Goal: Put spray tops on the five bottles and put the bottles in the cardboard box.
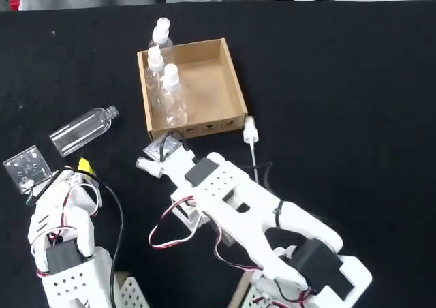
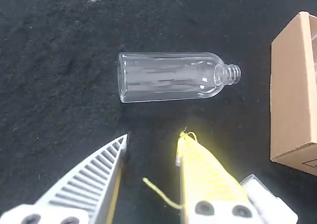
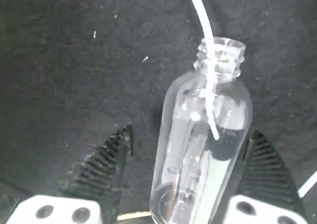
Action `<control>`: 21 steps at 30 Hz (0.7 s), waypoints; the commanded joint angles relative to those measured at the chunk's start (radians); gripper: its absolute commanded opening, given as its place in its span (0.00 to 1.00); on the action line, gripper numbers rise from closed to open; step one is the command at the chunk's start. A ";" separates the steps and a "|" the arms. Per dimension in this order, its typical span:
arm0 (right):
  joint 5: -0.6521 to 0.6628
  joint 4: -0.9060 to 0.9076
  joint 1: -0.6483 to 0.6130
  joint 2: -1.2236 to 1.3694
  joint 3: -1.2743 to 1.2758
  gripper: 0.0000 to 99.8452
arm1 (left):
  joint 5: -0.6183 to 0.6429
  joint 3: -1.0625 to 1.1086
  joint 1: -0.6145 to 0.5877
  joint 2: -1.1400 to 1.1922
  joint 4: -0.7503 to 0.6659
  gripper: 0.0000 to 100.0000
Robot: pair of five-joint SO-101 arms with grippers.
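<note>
right pincer (image 3: 191, 132): spread, one black jaw on either side of a clear bottle. one jaw is touching or just off the bottle's side and the other is plainly apart, so nothing is pinched yet. this arm's head sits just off the near wall of the cardboard box (image 1: 234, 76).
tubed bottle (image 3: 200, 154): its bare neck points away from the jaws, and a thin white tube (image 3: 207, 60) runs through the neck into the body. i cannot tell which spray head the tube belongs to.
left pincer (image 2: 154, 136): spread and empty, its tips just short of the spare bottle (image 2: 168, 77).
spare bottle: uncapped, on its side on the worktop (image 1: 340, 83), well off the box on the left arm's side, with its neck towards the box.
loose spray top (image 1: 251, 132): just beside the box's near corner on the right arm's side, its tube trailing away from the box.
capped bottles (image 1: 170, 93): three along the box wall on the left arm's side. two are clearly inside, and i cannot tell whether the far-corner one is in or out.
step in hand: it looks like gripping the tubed bottle so its top can be seated. i'd close gently on mid-body, since thin plastic will flex, and keep the neck clear and the tube in.
writing: the bottles carry no labels. the small dark marks on the box's near wall are too small to read.
</note>
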 commanded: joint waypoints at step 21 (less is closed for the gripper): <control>-0.012 -0.020 -0.014 -0.067 -0.056 0.12 | 0.011 -0.061 -0.008 -0.008 0.002 0.15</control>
